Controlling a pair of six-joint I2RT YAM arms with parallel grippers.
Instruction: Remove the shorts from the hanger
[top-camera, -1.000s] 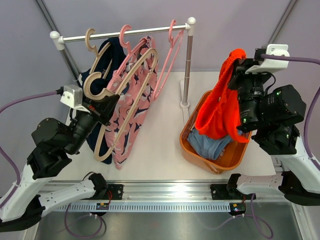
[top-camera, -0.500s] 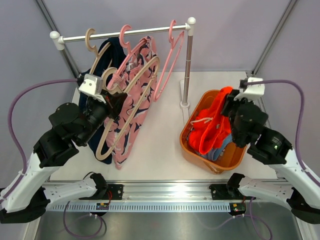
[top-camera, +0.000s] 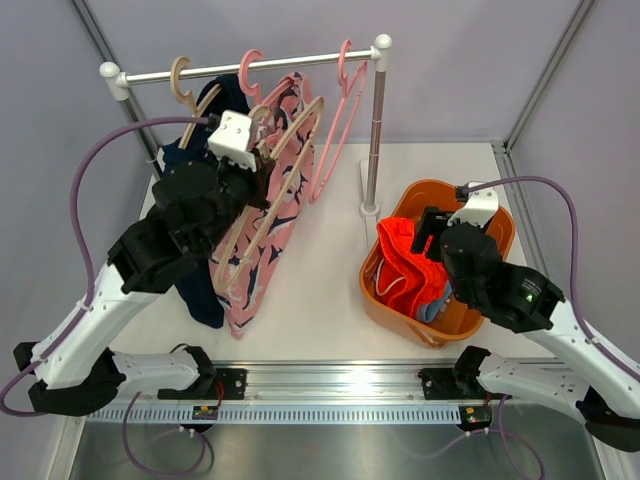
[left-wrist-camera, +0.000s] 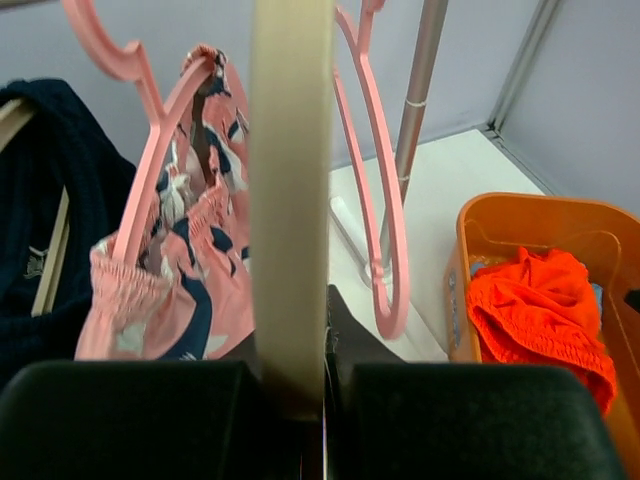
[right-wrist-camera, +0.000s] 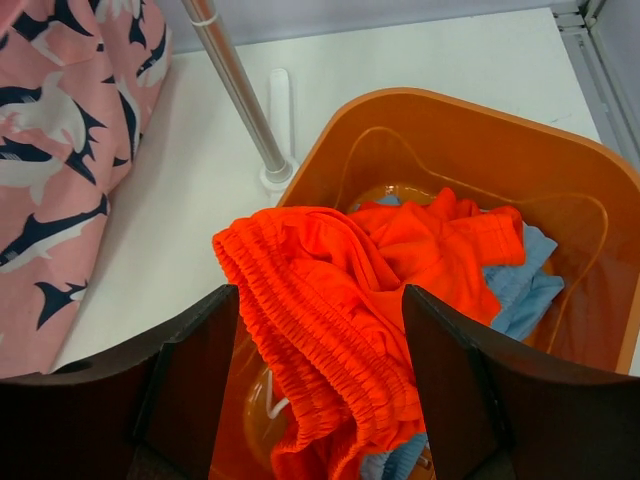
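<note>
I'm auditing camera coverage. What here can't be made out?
Right wrist view: light blue shorts mostly buried under the orange shorts.
Top view: navy shorts partly behind the left arm; left wrist view: cropped by the left edge.
Left wrist view: beige hanger, hook beyond the top edge.

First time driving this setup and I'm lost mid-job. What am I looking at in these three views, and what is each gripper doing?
This robot has a left arm and a right arm on a white table, each ending in a two-finger gripper. The top view looks down from behind them; the other two come from cameras on the wrists. The left gripper is clamped on a beige hanger near the rail, where navy shorts and pink patterned shorts hang beside an empty pink hanger. The right gripper is open over the orange shorts, which lie on light blue shorts in the orange bin.
</note>
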